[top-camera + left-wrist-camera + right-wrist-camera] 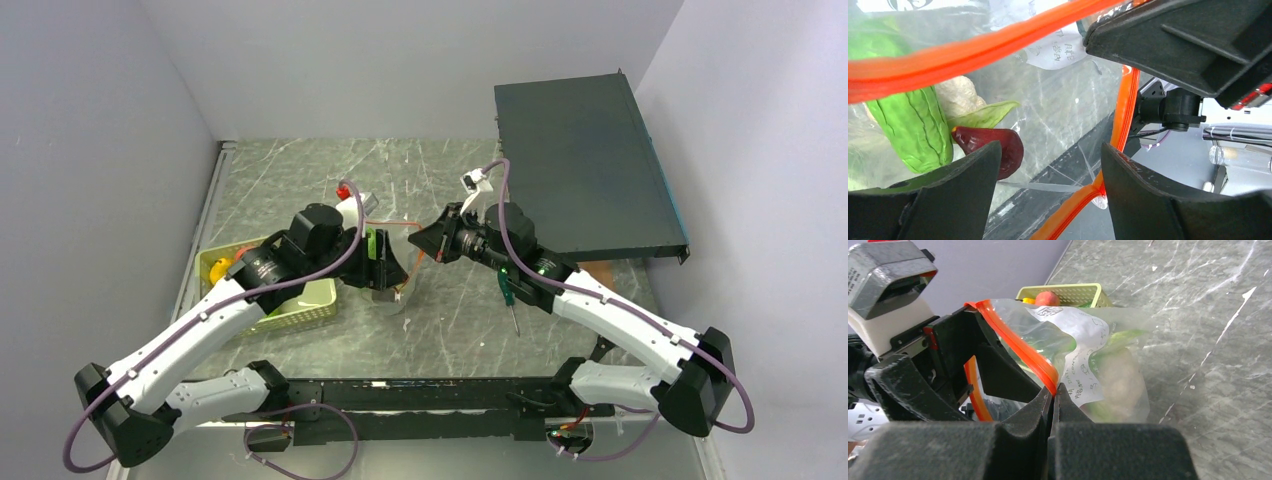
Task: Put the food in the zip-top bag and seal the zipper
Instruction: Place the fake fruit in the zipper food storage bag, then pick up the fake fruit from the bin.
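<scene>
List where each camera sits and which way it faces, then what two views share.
Top external: high behind the arm bases, looking down over the table; both arms show whole, left hand and right hand at the zip-top bag.
Left wrist: on the left arm, looking between its open fingers into the bag at a green vegetable and dark purple food.
Right wrist: on the right arm, looking over its shut fingers, pinching the zipper, toward the green basket.
Shared: both wrist views show the orange zipper.
</scene>
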Robot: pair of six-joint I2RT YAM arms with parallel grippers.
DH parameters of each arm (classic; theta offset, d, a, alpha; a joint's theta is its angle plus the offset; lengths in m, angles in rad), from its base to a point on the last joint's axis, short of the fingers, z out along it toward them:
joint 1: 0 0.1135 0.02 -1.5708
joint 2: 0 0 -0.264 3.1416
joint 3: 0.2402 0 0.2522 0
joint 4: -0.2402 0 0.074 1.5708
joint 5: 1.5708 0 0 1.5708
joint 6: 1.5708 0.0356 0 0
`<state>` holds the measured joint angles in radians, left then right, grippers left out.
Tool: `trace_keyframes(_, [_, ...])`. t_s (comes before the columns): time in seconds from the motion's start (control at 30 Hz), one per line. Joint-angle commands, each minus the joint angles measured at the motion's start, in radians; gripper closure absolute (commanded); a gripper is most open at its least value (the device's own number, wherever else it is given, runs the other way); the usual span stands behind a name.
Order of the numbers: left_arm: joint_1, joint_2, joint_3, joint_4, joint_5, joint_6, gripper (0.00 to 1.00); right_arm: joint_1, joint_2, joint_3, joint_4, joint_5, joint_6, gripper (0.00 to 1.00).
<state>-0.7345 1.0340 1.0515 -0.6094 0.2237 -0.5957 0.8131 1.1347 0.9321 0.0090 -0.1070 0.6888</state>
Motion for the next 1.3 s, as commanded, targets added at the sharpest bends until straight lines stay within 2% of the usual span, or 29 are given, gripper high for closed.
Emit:
trace_keyframes(0.0, [0.0,-0.052,0.006,0.04,-0.03,-0.008,0.22,-0.006,-0.037,0.003,0.068,0.007,0.002,1.0])
trace_keyframes(0.23, [0.0,-0.046,0.026,0.04,-0.021,-0.018,0.2,-0.001,-0.016,0.02,0.039,0.012,-0.019,1.0])
trace_keyframes(0.43, [-0.001,0.012,0.063,0.024,-0.038,-0.02,0.13,0.111,0.047,0.131,-0.074,0.143,-0.128,1.0])
trace_keyframes(0.53, [-0.001,0.037,0.093,0.033,-0.066,-0.037,0.17,0.158,0.077,0.182,-0.127,0.205,-0.154,1.0])
trace_keyframes(0.67, [0.0,-0.005,0.062,0.16,-0.13,-0.026,0.23,0.175,0.096,0.188,-0.11,0.186,-0.173,1.0])
trace_keyframes(0.77, [-0.001,-0.035,0.064,0.218,-0.109,-0.024,0.3,0.175,0.093,0.195,-0.121,0.21,-0.172,1.0])
trace_keyframes(0.9, [0.0,-0.107,0.035,0.244,-0.089,0.018,0.29,0.172,0.078,0.183,-0.127,0.248,-0.179,1.0])
trace_keyframes(1.07, [0.0,-0.226,0.022,0.118,-0.124,0.105,0.19,0.153,0.057,0.168,-0.127,0.293,-0.195,1.0])
trace_keyframes(1.17, [0.0,-0.295,0.051,-0.021,-0.237,0.15,0.18,0.136,0.052,0.17,-0.135,0.287,-0.202,1.0])
trace_keyframes(1.27, [0.0,-0.349,0.066,-0.164,-0.456,0.126,0.14,0.125,0.036,0.149,-0.113,0.307,-0.212,1.0])
